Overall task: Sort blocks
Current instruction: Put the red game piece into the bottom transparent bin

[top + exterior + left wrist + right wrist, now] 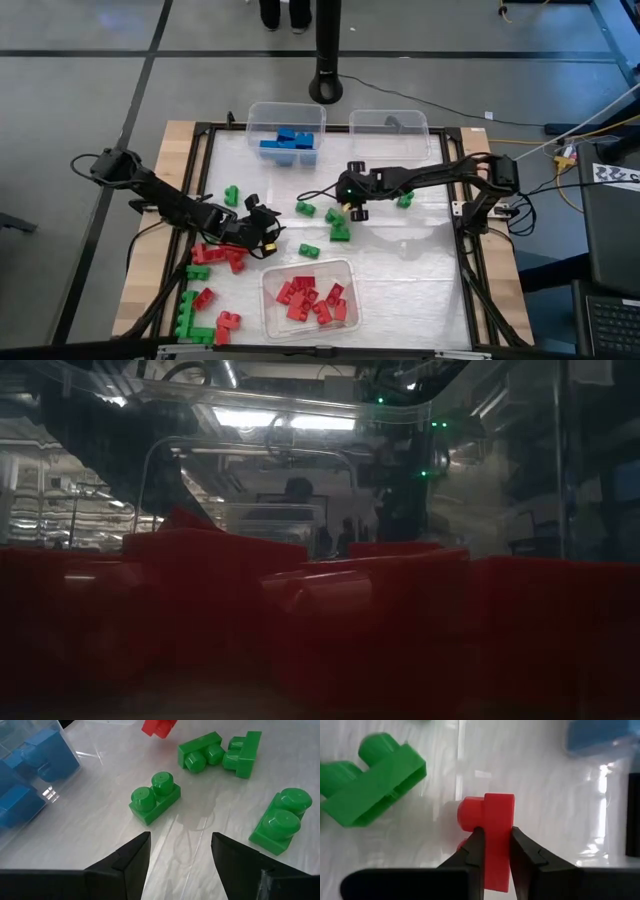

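No text, label, brand, number or sign can be read in any of the views. The blocks and bins carry no lettering that shows. At the right edge of the high view a small black-and-white patterned tag (617,172) lies beside the counter, but it is a pattern, not writing.

Red blocks (300,630) blur across the low view, masking the table; the bin of blue blocks (30,775) runs off the left wrist view's edge
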### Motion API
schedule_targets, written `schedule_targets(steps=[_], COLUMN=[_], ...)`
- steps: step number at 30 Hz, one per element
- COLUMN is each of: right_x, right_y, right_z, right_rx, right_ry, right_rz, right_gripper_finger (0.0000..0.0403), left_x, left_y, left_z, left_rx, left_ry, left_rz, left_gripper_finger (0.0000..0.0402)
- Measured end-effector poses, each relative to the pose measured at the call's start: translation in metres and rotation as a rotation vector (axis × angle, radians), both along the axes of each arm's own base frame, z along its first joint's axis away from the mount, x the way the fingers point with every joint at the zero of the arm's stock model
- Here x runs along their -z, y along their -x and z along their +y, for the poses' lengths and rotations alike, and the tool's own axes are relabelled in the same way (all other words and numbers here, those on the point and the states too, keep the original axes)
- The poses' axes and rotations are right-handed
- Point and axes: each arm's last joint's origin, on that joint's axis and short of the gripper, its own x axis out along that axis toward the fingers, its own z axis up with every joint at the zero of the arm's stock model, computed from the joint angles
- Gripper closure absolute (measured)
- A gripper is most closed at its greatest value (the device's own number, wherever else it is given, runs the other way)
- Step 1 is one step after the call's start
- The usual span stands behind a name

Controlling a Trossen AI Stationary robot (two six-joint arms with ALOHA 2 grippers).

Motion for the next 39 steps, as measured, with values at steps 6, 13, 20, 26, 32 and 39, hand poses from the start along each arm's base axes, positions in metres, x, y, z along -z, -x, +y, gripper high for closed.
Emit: schedule_targets(steps=[6,13,20,26,32,39], right_x=[-0.031,-0.069,-0.067,-0.076,-0.056,-0.016], right_y=[-0.005,-0.008,-0.006,-0.012,-0.025,-0.041], right_z=[0.006,0.019,0.017,0.017,0.012,-0.015], right_rx=[-0.061,-0.132,-0.117,-0.129,-0.046,0.104], right_ry=[0.003,0.002,0.0,0.005,0.137,0.14], right_rz=[-0.067,-0.139,-0.114,-0.171,-0.139,-0.104], right_gripper_finger=[0.0356,0.0401,0.0366,0.0302,0.0198,0.0101], left_x=[0.0,-0.001,-0.001,-0.001,-0.001,-0.001], left_y=[0.0,-0.001,-0.001,-0.001,-0.001,-0.001], left_z=[0.0,0.0,0.0,0.0,0.0,0.0], left_rx=[-0.001,0.002,0.003,0.003,0.003,0.003], left_ry=[0.0,0.0,-0.001,0.001,0.0,-0.001], left_rz=[-0.001,-0.009,-0.01,-0.013,-0.011,-0.01], left_gripper_finger=[0.0204,0.0204,0.0204,0.0204,0.0204,0.0204])
